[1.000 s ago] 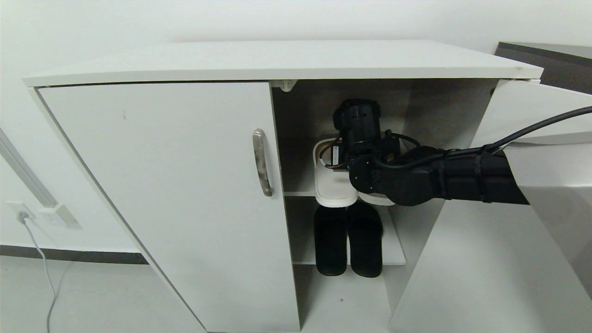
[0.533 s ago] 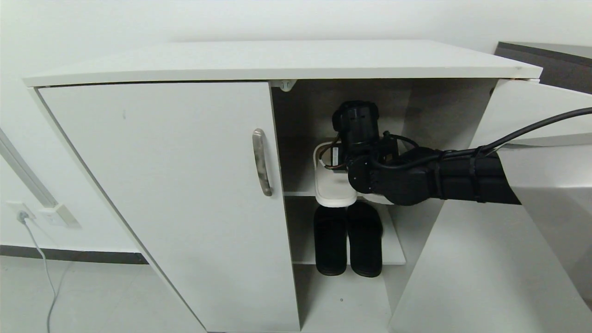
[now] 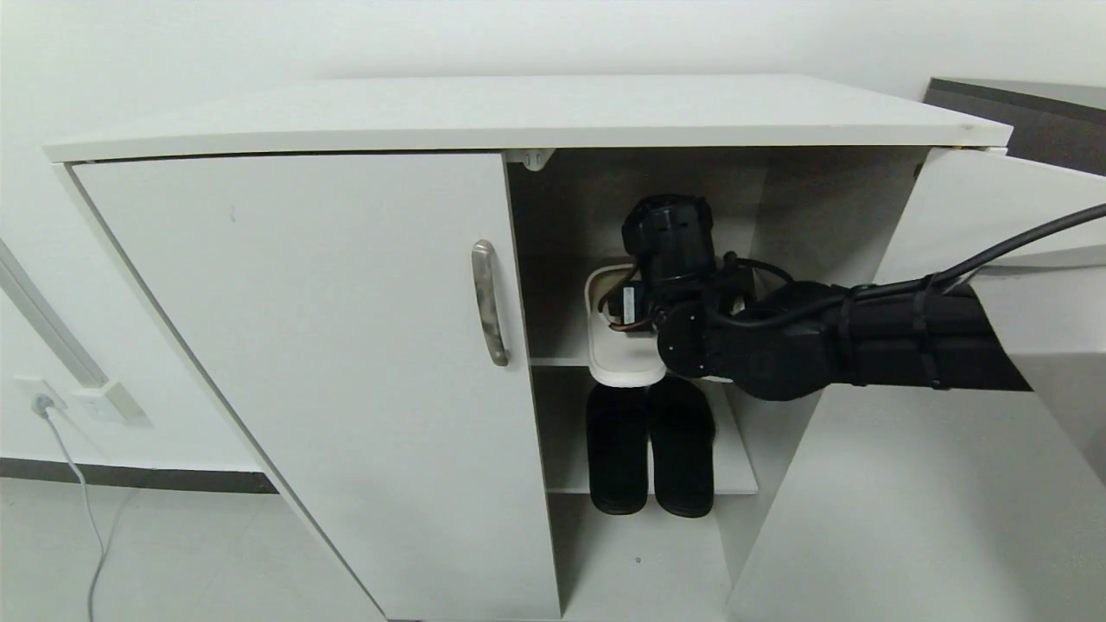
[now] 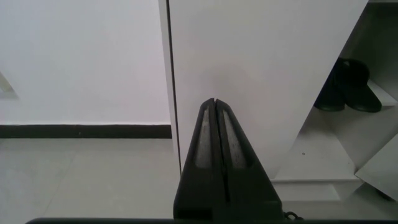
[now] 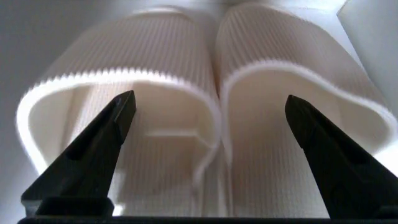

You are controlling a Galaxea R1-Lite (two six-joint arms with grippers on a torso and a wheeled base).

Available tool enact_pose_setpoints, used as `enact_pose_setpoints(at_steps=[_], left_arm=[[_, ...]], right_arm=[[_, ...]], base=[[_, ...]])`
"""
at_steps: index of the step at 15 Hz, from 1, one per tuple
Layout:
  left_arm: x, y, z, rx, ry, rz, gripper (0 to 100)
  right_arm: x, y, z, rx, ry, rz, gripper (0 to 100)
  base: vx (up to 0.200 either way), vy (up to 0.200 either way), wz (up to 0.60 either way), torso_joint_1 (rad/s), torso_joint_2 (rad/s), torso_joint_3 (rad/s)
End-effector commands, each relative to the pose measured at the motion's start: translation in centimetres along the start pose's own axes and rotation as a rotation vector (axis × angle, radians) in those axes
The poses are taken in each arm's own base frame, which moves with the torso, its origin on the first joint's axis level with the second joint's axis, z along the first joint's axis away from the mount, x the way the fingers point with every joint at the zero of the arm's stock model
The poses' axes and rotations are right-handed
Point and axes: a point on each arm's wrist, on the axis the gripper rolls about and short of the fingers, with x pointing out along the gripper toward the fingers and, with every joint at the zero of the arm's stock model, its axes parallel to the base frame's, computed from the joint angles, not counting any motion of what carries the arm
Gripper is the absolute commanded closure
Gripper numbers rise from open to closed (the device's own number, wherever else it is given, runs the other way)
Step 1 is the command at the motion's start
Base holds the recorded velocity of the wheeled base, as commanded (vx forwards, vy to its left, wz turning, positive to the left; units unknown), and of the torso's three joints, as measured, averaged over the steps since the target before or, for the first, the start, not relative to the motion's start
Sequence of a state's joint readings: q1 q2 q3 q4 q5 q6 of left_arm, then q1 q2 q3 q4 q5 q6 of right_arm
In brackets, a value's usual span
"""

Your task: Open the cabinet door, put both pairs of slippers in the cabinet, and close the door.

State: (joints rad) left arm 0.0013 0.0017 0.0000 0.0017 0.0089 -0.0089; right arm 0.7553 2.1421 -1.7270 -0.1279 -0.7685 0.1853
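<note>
The white cabinet has its right door swung open and its left door closed. A pair of white slippers lies on the upper shelf, heels at the shelf's front edge. A pair of black slippers lies on the lower shelf. My right arm is inside the upper compartment, just above the white slippers. The right gripper is open, one finger on each outer side of the pair, touching neither. My left gripper is shut and holds nothing, low in front of the closed left door; the black slippers show beyond it.
A metal handle is on the closed left door. A wall socket with a cable is at the lower left. A dark surface stands behind the open door at the right. Bare floor lies in front of the cabinet.
The right arm has drawn slightly back and down from the upper shelf, while the white slippers stay on the shelf. The left arm has kept still.
</note>
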Motion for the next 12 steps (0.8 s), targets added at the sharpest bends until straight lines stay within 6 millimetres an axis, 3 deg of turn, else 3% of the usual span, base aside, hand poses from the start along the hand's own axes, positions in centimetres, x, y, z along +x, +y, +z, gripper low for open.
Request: enact_pose_setpoints(at_steps=[1,6,10,12], left_arm=[[0.0,0.0,0.0,0.0,0.0,0.002,100],[0.0,0.0,0.0,0.0,0.0,0.001,100],[0.0,0.0,0.0,0.001,0.0,0.001,100],[0.0,0.0,0.0,0.003,0.0,0.001,100]], right_arm=[[-1.6,-0.9,0.8,0.009,-0.006,0.009,0],[-5.6,-2.2,1.0,0.006,-0.004,0.059,0],[-11.6,-4.7,0.7,0.014,-0.034,0.167,0],[-13.6,-6.0,0.3,0.02,-0.028,0.263,0]], base=[[0.0,0.0,0.0,0.0,0.0,0.0],[0.0,0.0,0.0,0.0,0.0,0.0],[0.0,0.0,0.0,0.0,0.0,0.0],[0.0,0.0,0.0,0.0,0.0,0.0]])
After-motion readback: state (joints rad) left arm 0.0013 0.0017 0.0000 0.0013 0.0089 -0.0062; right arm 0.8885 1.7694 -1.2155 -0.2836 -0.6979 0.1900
